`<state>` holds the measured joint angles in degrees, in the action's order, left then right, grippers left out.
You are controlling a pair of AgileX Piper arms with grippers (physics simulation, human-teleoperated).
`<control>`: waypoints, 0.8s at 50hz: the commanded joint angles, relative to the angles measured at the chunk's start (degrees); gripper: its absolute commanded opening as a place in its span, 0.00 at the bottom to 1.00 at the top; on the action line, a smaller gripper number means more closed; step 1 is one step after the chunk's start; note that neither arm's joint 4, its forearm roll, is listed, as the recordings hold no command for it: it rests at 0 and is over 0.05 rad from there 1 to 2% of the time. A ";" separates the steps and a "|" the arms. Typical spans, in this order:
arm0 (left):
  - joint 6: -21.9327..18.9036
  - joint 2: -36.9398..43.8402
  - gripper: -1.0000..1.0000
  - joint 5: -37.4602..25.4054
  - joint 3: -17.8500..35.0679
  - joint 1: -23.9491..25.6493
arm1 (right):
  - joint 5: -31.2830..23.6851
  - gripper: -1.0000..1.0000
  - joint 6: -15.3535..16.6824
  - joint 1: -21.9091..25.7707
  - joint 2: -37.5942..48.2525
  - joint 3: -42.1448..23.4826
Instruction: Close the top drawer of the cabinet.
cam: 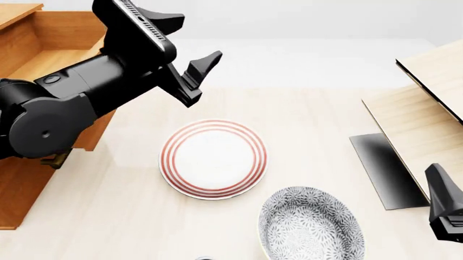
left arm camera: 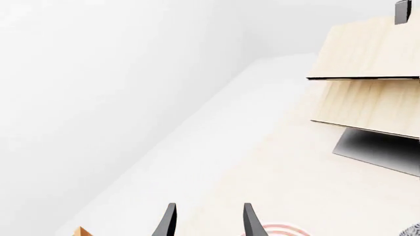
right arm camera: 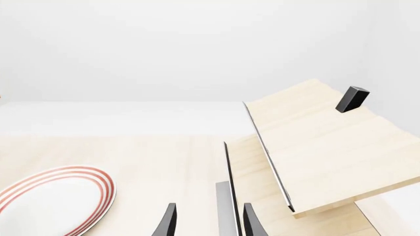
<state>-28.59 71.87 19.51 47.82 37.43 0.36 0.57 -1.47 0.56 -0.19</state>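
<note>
The orange-brown cabinet [cam: 20,189] stands at the table's left edge. Its top drawer [cam: 51,54] is pulled out, and its bare wooden inside shows at the upper left, partly behind my left arm. A bit of brass handle [cam: 53,160] peeks out under that arm. My left gripper [cam: 205,79] hangs open and empty to the right of the drawer, above the table and apart from it. In the left wrist view its fingers [left arm camera: 168,221] are spread, with an orange cabinet corner [left arm camera: 80,231] at the edge. My right gripper [right arm camera: 208,221] is open at the front right, far from the cabinet.
A red-ringed white plate [cam: 213,158] lies mid-table, with a grey patterned bowl [cam: 309,225] in front of it. A pale slanted-panel structure [cam: 426,108] and a dark grey slab [cam: 383,168] fill the right side. A small black block [right arm camera: 352,99] sits on the panel.
</note>
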 commanded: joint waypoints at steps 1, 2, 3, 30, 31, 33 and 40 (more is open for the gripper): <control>3.59 0.59 1.00 -6.75 -0.72 -7.19 | 0.00 1.00 0.00 -0.01 -0.01 0.00; 3.36 0.71 1.00 -6.90 -0.97 -7.71 | 0.00 1.00 0.01 0.00 0.00 0.00; 2.78 1.12 1.00 -7.09 -1.17 -8.39 | 0.00 1.00 -0.01 0.00 -0.02 0.00; 2.64 5.33 1.00 -12.45 -0.81 -19.75 | 0.00 1.00 0.00 0.00 0.00 0.00; 2.52 5.30 1.00 -12.60 -0.59 -20.42 | 0.00 1.00 0.00 0.00 0.00 0.00; 1.95 5.24 1.00 -12.51 -0.35 -21.86 | 0.00 1.00 0.00 0.01 0.00 0.00; 1.36 4.58 1.00 -12.30 -0.41 -25.92 | 0.00 1.00 0.00 0.00 0.01 0.00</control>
<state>-26.65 74.45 7.90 46.86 17.84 0.36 0.57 -1.47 0.56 -0.19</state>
